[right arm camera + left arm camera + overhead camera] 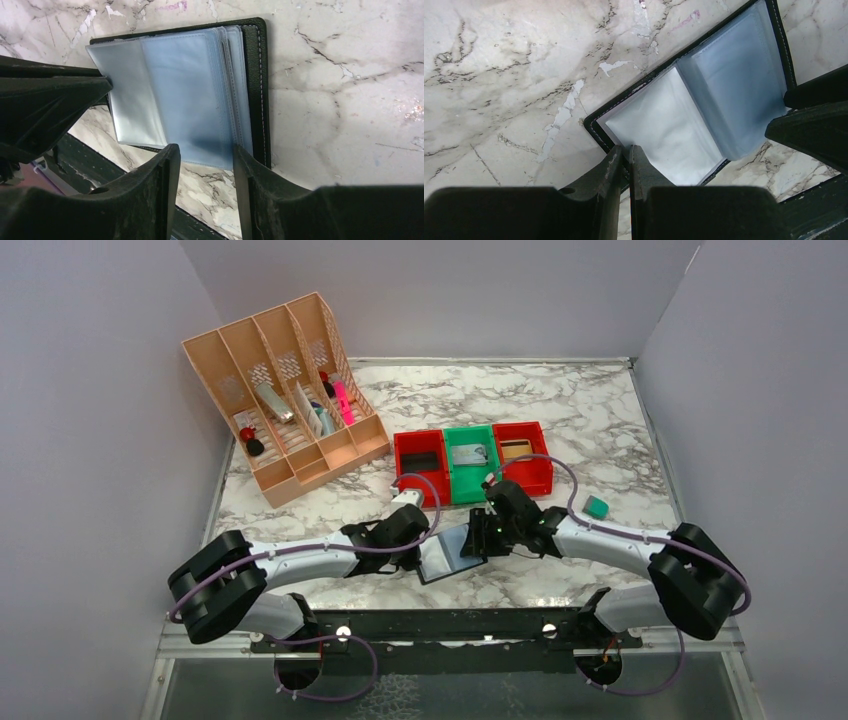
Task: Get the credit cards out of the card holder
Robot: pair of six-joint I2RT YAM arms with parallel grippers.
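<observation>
Black card holder (450,556), grey-veined white table (600,420)

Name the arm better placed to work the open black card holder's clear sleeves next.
Right: the right end effector stands open astride the edge of the clear plastic sleeves; the left end effector is clamped on the flat black bifold card holder, anchoring it.

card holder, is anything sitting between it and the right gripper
Nothing visible does. The right gripper hangs open right at the card holder, its fingers either side of the clear sleeves at their near edge. The left gripper pinches the opposite side, out of the way.
</observation>
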